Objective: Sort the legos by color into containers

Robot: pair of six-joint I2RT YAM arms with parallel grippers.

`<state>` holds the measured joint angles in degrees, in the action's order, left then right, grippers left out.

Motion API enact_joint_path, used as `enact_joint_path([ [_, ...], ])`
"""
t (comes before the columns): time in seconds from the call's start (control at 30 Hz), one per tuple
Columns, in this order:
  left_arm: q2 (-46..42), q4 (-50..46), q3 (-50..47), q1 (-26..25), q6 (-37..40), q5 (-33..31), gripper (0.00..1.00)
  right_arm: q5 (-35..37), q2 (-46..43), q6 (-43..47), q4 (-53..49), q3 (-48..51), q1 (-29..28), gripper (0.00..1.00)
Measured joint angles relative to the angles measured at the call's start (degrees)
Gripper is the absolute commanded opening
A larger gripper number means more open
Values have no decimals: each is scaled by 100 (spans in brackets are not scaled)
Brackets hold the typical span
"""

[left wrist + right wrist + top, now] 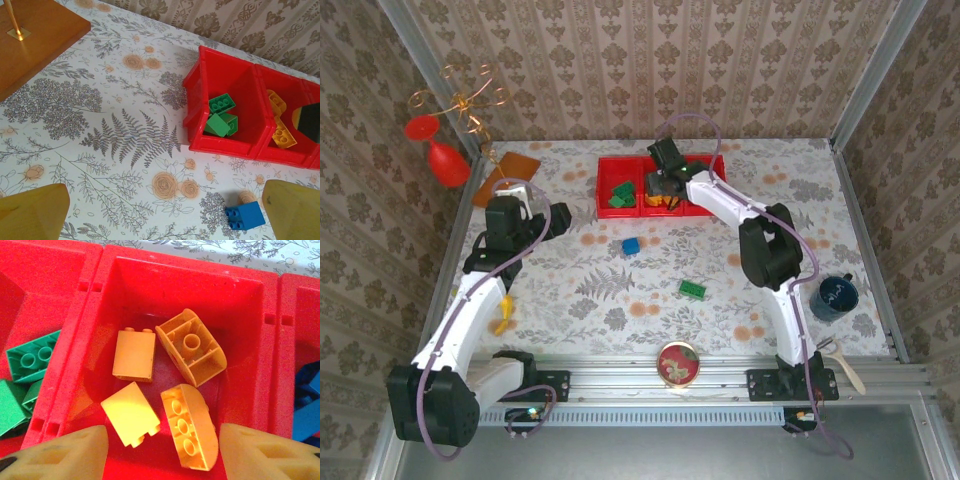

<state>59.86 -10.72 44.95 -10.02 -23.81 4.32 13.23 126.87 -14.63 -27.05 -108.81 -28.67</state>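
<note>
The red tray of three containers stands at the back middle. Its left bin holds green legos; the middle bin holds several orange-yellow legos. At the right edge of the right wrist view, blue legos show in the right bin. My right gripper hangs open just above the middle bin, its fingers either side of the loose orange bricks, gripping none. A blue lego and a green lego lie on the table. My left gripper is open and empty, left of the blue lego.
An orange-brown board with a gold stand lies at the back left beside a red glass. A small yellow figure piece lies by the left arm. A dark mug, a round tin and a wooden spoon sit near the front.
</note>
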Motion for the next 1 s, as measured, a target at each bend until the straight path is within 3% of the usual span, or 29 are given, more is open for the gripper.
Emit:
enact_joint_path([
  [0.27, 0, 0, 0, 0, 0, -2, 100, 7, -992, -13, 127, 787, -254, 75],
  [0.57, 2, 0, 0, 0, 0, -4, 100, 7, -1805, -251, 273, 1762, -682, 99],
  [1.0, 57, 35, -4, 0, -2, -2, 100, -175, -1878, -901, 214, 2492, -1392, 100],
])
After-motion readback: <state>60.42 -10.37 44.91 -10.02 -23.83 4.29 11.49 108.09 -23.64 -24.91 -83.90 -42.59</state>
